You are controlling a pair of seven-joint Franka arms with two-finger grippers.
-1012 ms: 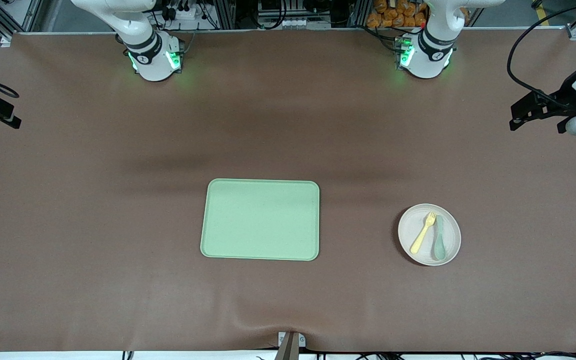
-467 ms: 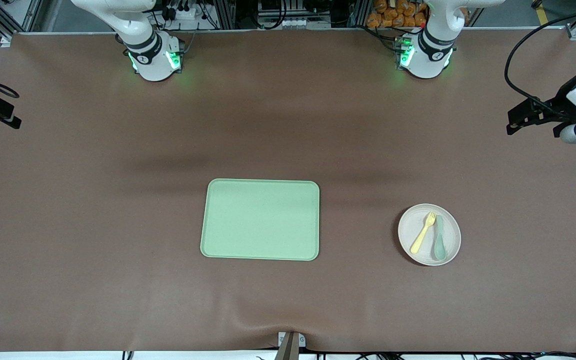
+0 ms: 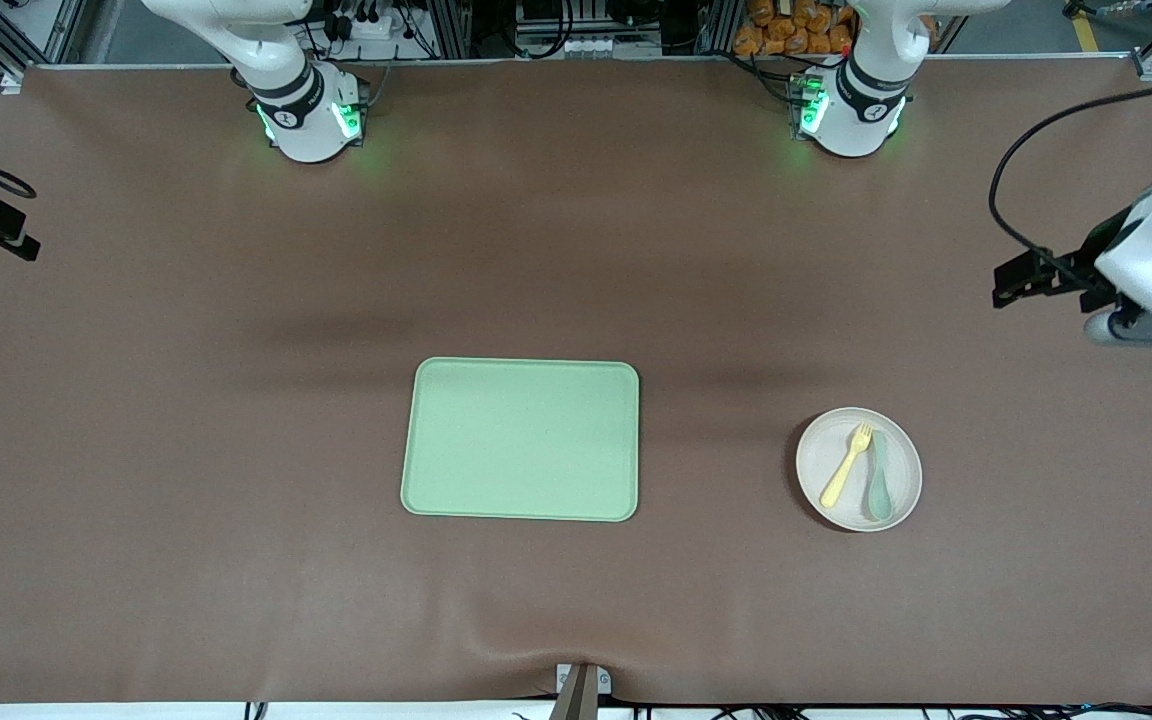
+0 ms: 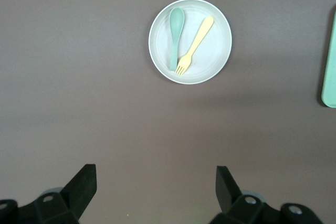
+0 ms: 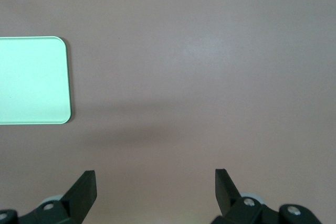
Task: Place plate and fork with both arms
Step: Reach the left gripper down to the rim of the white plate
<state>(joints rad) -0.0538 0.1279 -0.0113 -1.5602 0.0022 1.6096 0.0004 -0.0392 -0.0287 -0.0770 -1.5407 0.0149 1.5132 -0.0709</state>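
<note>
Two grippers, left (image 4: 152, 192) and right (image 5: 152, 192), had fingers spread, empty. You saw the plate (image 3: 859, 469) toward the worktop's left-arm end, carrying the fork (image 3: 847, 466). Both looked light, stiff; take the plate's rim, the fork's handle.

The brown table (image 3: 186, 420) lies bare across most of the frame — upper centre, lower edge and the whole left half; only the green tray (image 3: 521, 440) sits at centre, with open cloth on all its sides. Right of centre, the plate (image 3: 841, 500) carries the fork (image 3: 846, 466) and a spoon (image 3: 879, 478) side by side — close together near the tines; a wide bare strip separates plate and tray.
</note>
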